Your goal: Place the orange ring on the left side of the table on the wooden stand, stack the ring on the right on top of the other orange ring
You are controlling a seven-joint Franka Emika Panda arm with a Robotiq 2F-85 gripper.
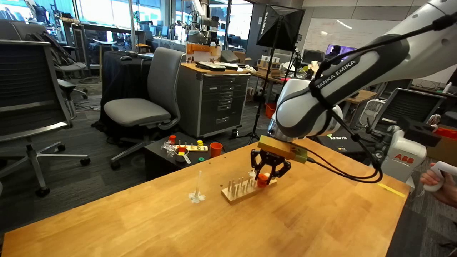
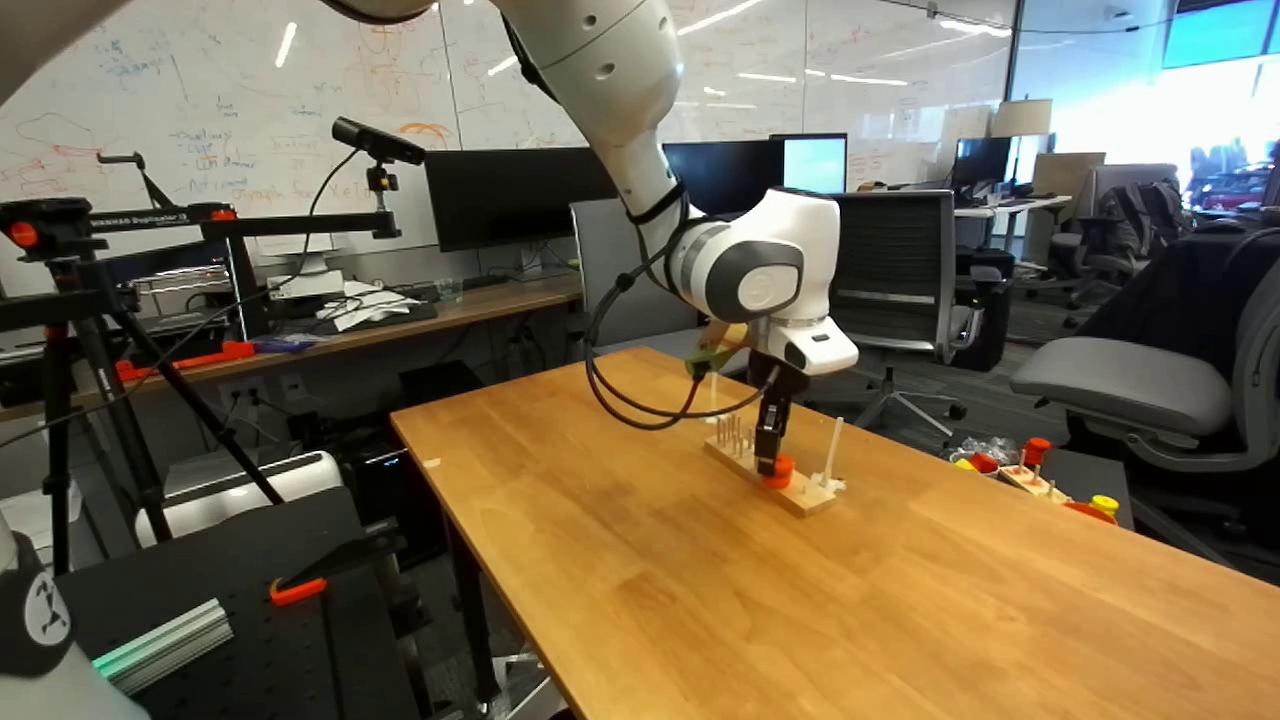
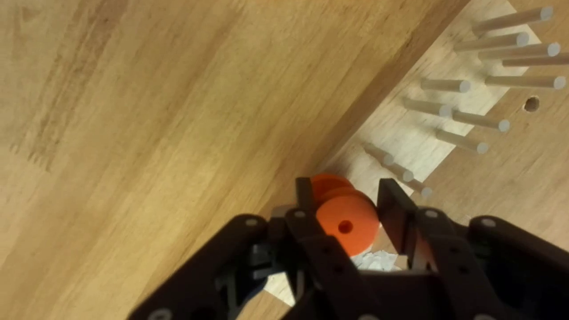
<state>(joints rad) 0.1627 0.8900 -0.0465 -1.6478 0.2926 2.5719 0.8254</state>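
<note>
Jaws of your gripper pinch an orange ring, with a black finger on either side of it. You have it at the wooden stand, toward one end, just beside a row of pegs. In the wrist view you see a second orange rim right behind it; you can't tell whether that is another ring, nor whether a peg runs through. Your stand sits on the table, near a whitish upright rod.
</note>
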